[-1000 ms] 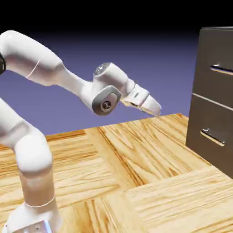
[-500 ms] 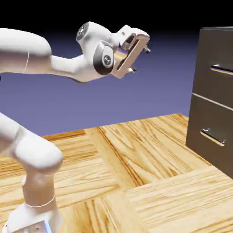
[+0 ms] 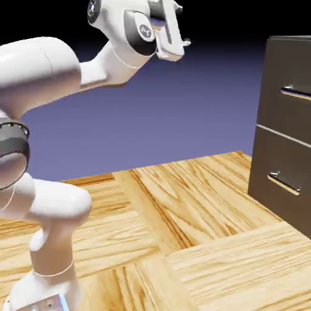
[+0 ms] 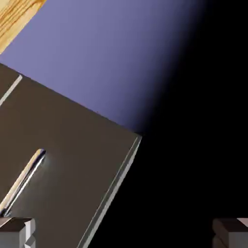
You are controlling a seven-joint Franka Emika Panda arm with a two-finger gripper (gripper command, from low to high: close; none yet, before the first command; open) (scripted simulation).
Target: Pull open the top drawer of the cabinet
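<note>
Two fingertips (image 4: 17,231) spreading wide, claw (image 3: 176,24) released and hovering high, well apart from the cabinet (image 3: 285,130) standing at the table's (image 3: 200,237) right side; top drawer (image 3: 287,91) sitting flush, its handle (image 3: 296,92) untouched.

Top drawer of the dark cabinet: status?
White two-finger gripper open, empty, high and well short of cabinet. Dark grey-brown top drawer shut, silver bar handle untouched. Nothing between them.

No readable text anywhere.
Apart from a small logo on the arm's wrist, nothing is showing letters, numbers, labels or brand marks: the cabinet (image 3: 285,121), its drawer fronts and the wooden surface (image 3: 182,237) are all appearing plain.
</note>
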